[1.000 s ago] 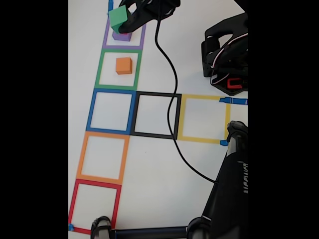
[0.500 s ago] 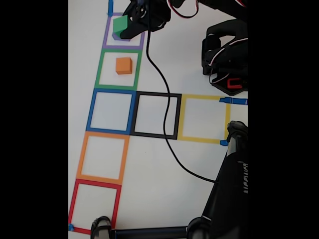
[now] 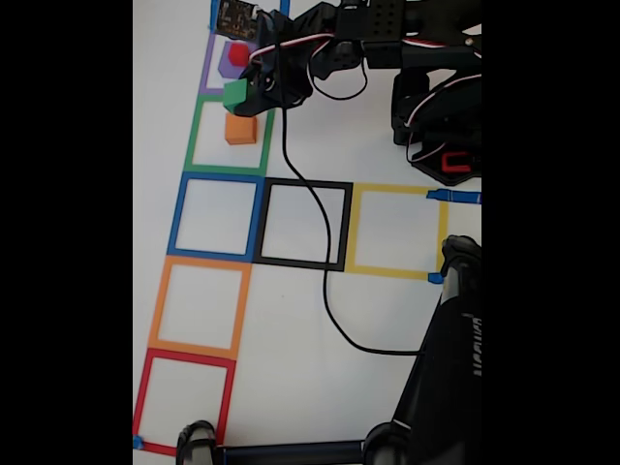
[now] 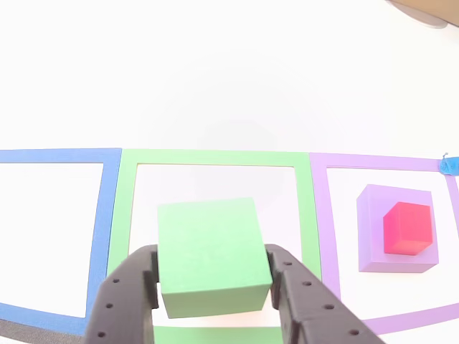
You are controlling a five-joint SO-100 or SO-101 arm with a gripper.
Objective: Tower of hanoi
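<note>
Gripper (image 4: 214, 283) has the green cube (image 4: 209, 254) pinched between its jaws, hovering right over the orange cube (image 3: 240, 129). Red cube (image 4: 407, 227) sits on purple (image 4: 373, 215) next door. Looks mid-game, plenty of moves left, I'd guess.

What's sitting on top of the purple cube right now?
The red cube rests on the purple cube, inside the purple tape square. The purple top under the red cube is covered; nothing is stacked above the red one.

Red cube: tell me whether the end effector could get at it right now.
Probably not yet: the end effector is shut on the green cube. The red cube itself sits uncovered on the purple cube, one square over.
</note>
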